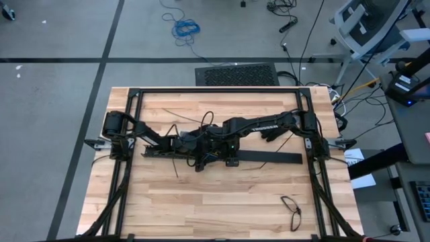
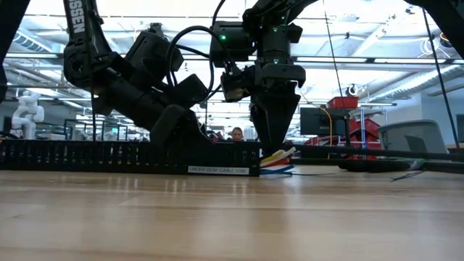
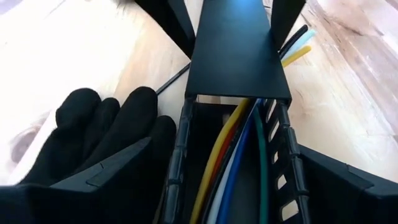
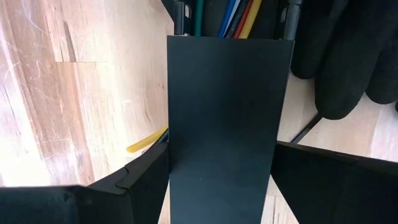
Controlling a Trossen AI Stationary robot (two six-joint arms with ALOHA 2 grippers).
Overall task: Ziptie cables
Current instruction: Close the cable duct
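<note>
A long black slotted tray point(image 2: 109, 156) lies across the table's middle. The cables point(image 3: 233, 162), yellow, white, blue, green and red, run inside it. Their ends point(image 2: 279, 163) stick out at its right end. A flat black lid point(image 4: 227, 112) covers part of the tray and juts past it toward the table's right edge point(image 1: 269, 158). My right gripper point(image 4: 227, 171) points down over the lid and is shut on it. My left gripper point(image 3: 230, 180) slants down over the uncovered stretch of the tray, open. Its fingers point(image 3: 124, 168) stand close beside the tray's two walls; I cannot tell whether they touch. My right gripper pinches the lid's two long edges point(image 4: 171, 146) between its two fingers, near the tray's right end. The fingers come from above, pointing down, and lie across the lid. The lid lies flat on the tray, its right part overhanging.
A black glove-like thing point(image 3: 106, 124) lies on the table at the tray's far side, next to my left gripper. A thin black strip point(image 3: 171, 81) lies beside it. Spectacles point(image 1: 291, 210) lie near the front right. A person point(image 2: 235, 134) shows far behind the table.
</note>
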